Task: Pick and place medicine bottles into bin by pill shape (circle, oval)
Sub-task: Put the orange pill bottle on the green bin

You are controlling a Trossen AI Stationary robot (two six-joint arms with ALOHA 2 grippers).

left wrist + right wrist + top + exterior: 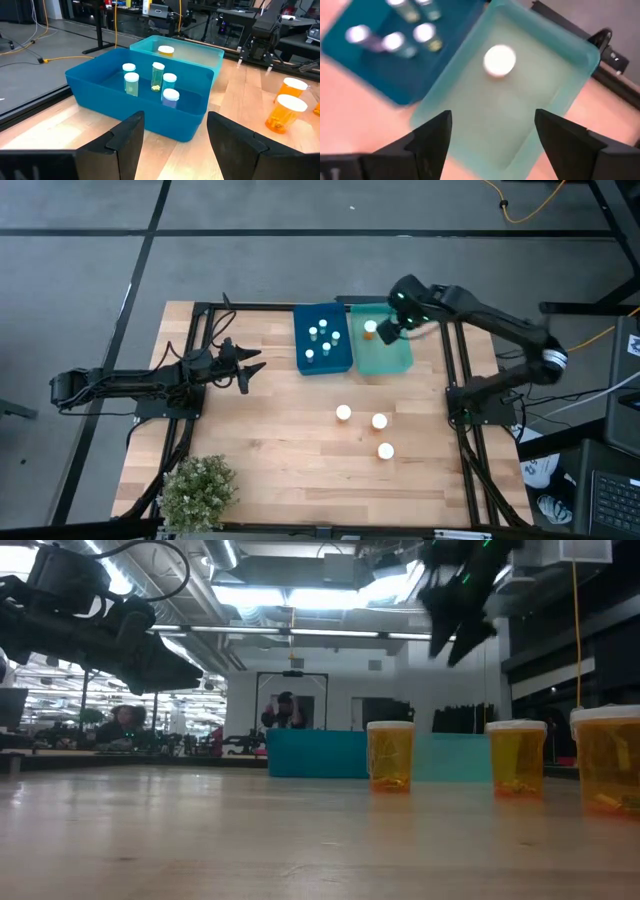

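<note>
Three amber bottles (343, 413) (379, 421) (385, 450) stand loose on the table (270, 440), well apart from the bins. Blue bin (322, 365): five small white-capped bottles (322, 338). Teal bin (392, 360), touching the blue one: one amber bottle (370, 328). Right gripper (392, 330) hangs above the teal bin, arm stretched over from the right edge, fingers spread, nothing held. Left gripper (247, 367) waits low at table left, pointing toward the blue bin, fingers apart, empty.
</note>
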